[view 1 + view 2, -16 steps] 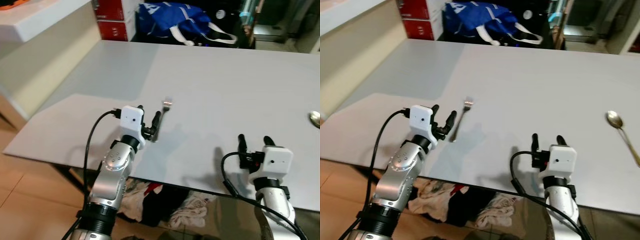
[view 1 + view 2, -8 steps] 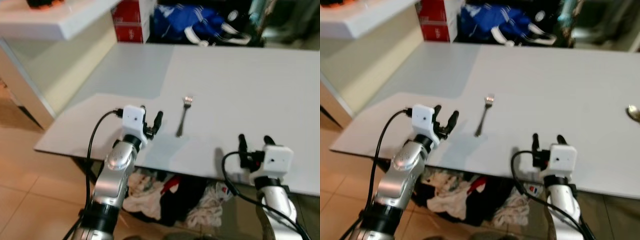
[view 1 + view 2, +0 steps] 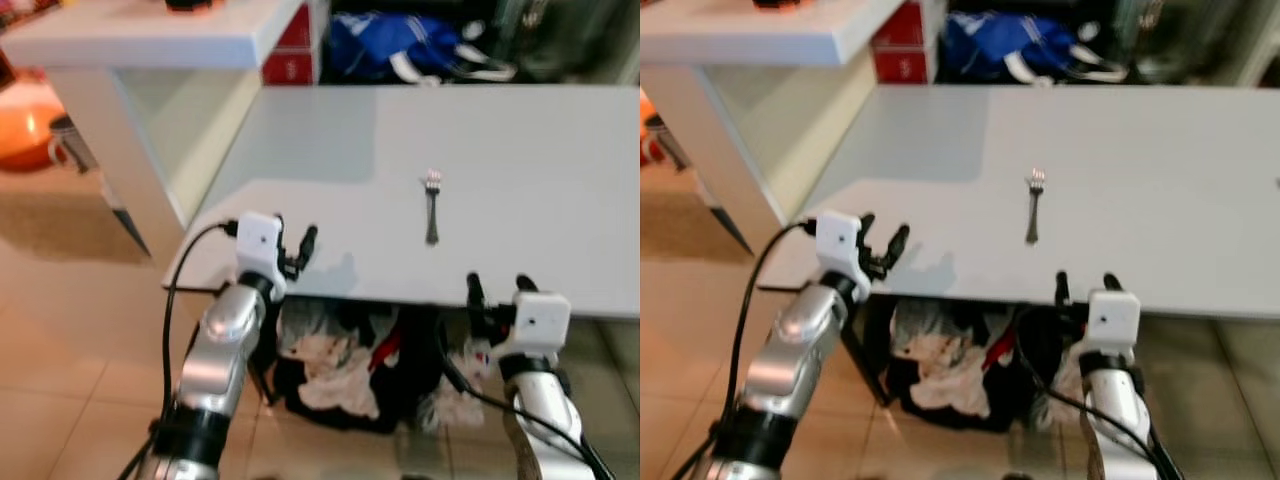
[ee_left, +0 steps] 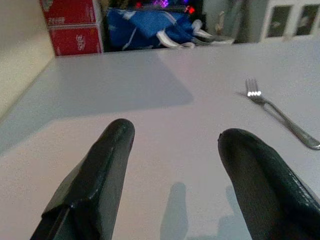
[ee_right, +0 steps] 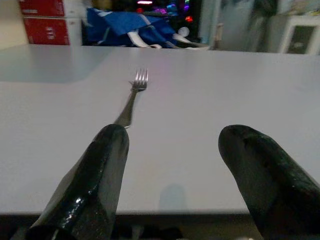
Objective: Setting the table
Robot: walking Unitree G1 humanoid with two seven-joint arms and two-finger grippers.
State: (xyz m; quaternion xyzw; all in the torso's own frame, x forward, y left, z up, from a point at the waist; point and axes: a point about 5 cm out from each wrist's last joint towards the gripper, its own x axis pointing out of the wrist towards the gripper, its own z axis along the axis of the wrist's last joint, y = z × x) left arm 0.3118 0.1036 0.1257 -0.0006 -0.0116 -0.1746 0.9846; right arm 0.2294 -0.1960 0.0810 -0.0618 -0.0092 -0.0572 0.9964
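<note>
The fork (image 3: 431, 207) lies flat on the counter (image 3: 560, 180), well beyond both empty, open pincers, left (image 3: 292, 249) and right (image 3: 497, 291); light, stiff, slippery steel, best pinched mid-handle

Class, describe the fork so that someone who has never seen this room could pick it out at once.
Start at the big grey table in front of the robot. On its near part, ahead of the gap between the two open claws, lies a silver fork, prongs pointing away towards the blue bag. It is a shiny metal thing on that plain matte surface.
</note>
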